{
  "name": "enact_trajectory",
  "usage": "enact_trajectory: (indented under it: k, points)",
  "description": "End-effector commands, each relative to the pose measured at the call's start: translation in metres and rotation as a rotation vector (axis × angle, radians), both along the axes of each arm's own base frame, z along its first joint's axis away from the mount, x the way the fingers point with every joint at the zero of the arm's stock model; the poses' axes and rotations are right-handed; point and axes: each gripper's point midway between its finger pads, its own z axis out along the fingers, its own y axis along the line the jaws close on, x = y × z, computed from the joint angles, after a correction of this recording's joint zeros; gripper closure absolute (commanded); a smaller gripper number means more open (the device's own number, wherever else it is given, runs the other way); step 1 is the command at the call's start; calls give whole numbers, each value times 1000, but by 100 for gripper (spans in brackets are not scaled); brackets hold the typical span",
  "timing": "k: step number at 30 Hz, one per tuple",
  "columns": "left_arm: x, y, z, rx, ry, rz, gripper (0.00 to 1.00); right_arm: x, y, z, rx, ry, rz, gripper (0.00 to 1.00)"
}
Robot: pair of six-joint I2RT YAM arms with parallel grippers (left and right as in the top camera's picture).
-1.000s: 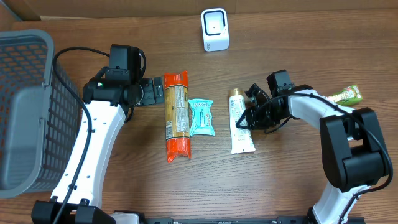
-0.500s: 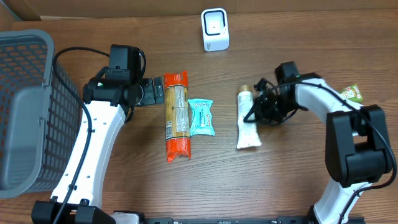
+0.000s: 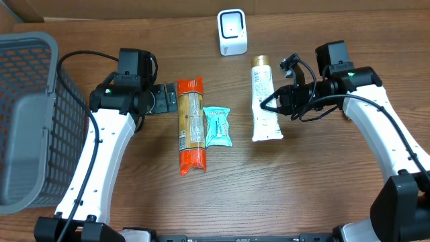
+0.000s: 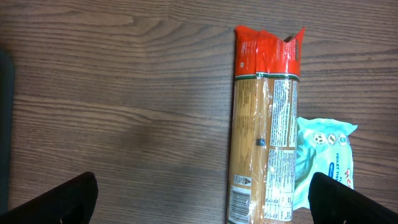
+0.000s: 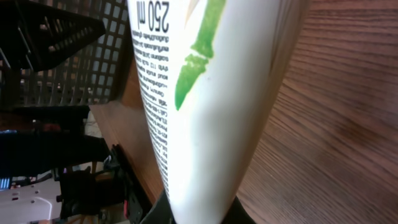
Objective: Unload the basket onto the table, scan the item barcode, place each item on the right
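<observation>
over the wooden table (image 3: 316, 188), the right pincer (image 3: 270, 105) pinches the white tube (image 3: 261, 84) midway.

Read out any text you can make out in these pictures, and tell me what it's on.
"250 ml": on the white tube.
"TOILET": seemingly, on the teal packet; the rest is unreadable.
Fine print on the tube and the spaghetti pack: too small to read.
Scanner: no legible text.

The white tube (image 3: 262, 94), gold-capped with a green stripe, is pinched in the right hand (image 3: 271, 105), its cap toward the table's far edge, near the white scanner (image 3: 232, 31) standing there.
</observation>
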Motion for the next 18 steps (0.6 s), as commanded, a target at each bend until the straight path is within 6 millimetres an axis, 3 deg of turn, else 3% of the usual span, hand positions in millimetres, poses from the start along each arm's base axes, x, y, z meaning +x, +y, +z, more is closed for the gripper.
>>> enact_trajectory:
  k: [1,10,13,17,18]
  points:
    - [1,1,1,18,-5,-18,0,-2,8,36,77,-93,40,96]
    - [1,1,1,18,-5,-18,0,8,3,36,20,-86,-21,96]
    - [1,1,1,18,-5,-18,0,34,-7,62,-68,-162,-120,97]
    - [1,1,1,18,-5,-18,1,72,-25,112,-200,-320,-308,97]
    - [1,1,1,18,-5,-18,1,88,-33,133,-271,-419,-377,97]
